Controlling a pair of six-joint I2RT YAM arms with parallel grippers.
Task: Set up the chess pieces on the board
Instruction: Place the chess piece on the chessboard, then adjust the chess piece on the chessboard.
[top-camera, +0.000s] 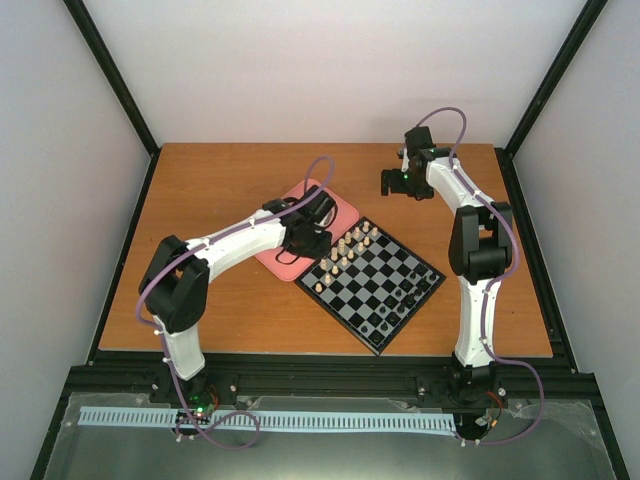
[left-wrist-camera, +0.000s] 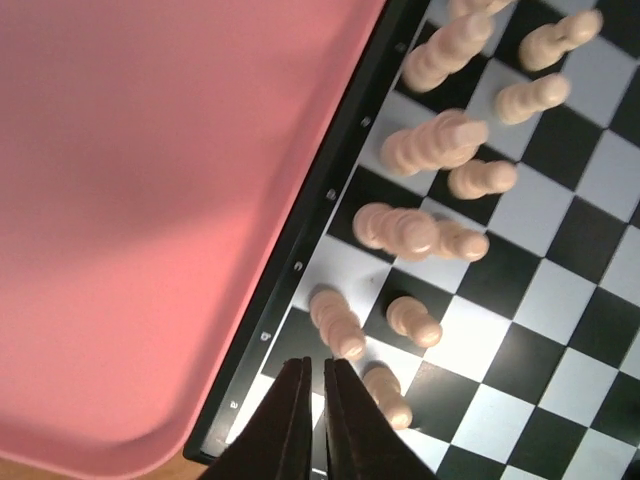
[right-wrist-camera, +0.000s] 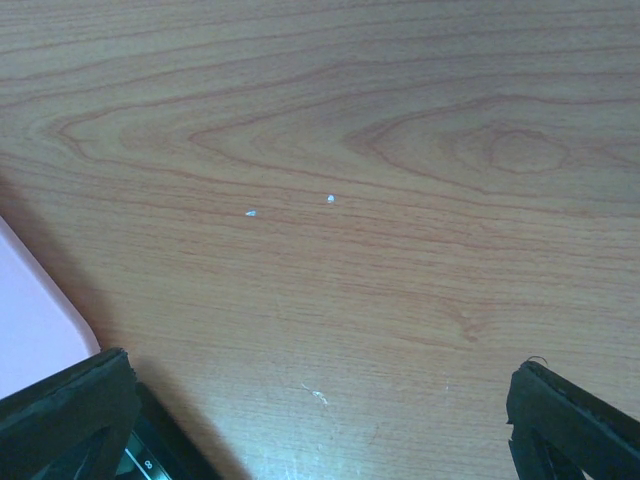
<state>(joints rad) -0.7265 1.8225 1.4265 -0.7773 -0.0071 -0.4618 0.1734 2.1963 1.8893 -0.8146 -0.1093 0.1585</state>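
The board (top-camera: 385, 272) lies diagonally mid-table, next to the pink tray. Cream chess pieces (top-camera: 345, 252) stand in two rows along its upper-left edge. In the left wrist view those pieces (left-wrist-camera: 410, 230) rise from the board (left-wrist-camera: 560, 240) near the lettered border. My left gripper (top-camera: 312, 238) hovers over the board's left corner. Its tips (left-wrist-camera: 315, 362) stand almost together beside a cream piece (left-wrist-camera: 338, 322), with only a thin slit and nothing between them. My right gripper (top-camera: 395, 183) hangs wide open (right-wrist-camera: 318, 368) over bare table at the far right.
The pink tray (top-camera: 340, 210) touches the board's upper-left side, and its inside (left-wrist-camera: 150, 200) shows nothing lying in it. Small black pieces (top-camera: 400, 300) stand along the board's lower-right edge. The tray's corner (right-wrist-camera: 30, 320) and the board's corner (right-wrist-camera: 150, 462) show low in the right wrist view.
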